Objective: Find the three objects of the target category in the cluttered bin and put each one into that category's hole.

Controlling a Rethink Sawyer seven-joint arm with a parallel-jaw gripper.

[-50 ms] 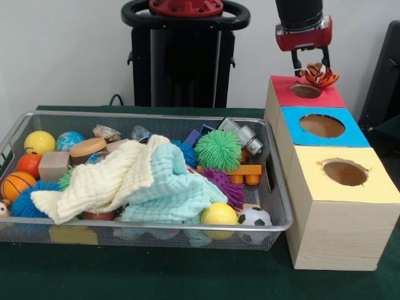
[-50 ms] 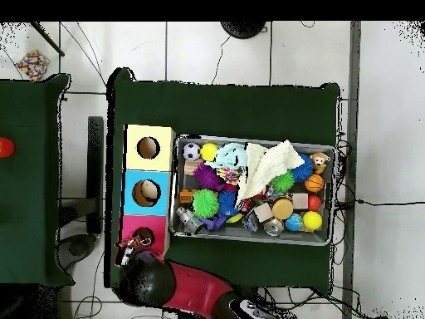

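My gripper [image 1: 310, 67] hangs just above the red hole [image 1: 305, 90] at the far end of the wooden box, shut on a small orange toy with black stripes [image 1: 319, 76]. The toy sits at the hole's right rim. From overhead the gripper [image 2: 129, 249] shows beside the red hole [image 2: 143, 237], and the toy is hard to make out there. The blue hole [image 1: 322, 125] and the yellow hole [image 1: 344, 172] follow toward the near end. The wire bin [image 1: 150, 116] to the left holds the clutter.
In the bin lie a pale yellow cloth [image 1: 106, 181] and a mint cloth [image 1: 169, 187] over other toys. Around them are a green spiky ball [image 1: 217, 150], a soccer ball [image 1: 254, 217], a yellow ball [image 1: 219, 214], a basketball [image 1: 15, 184] and blocks.
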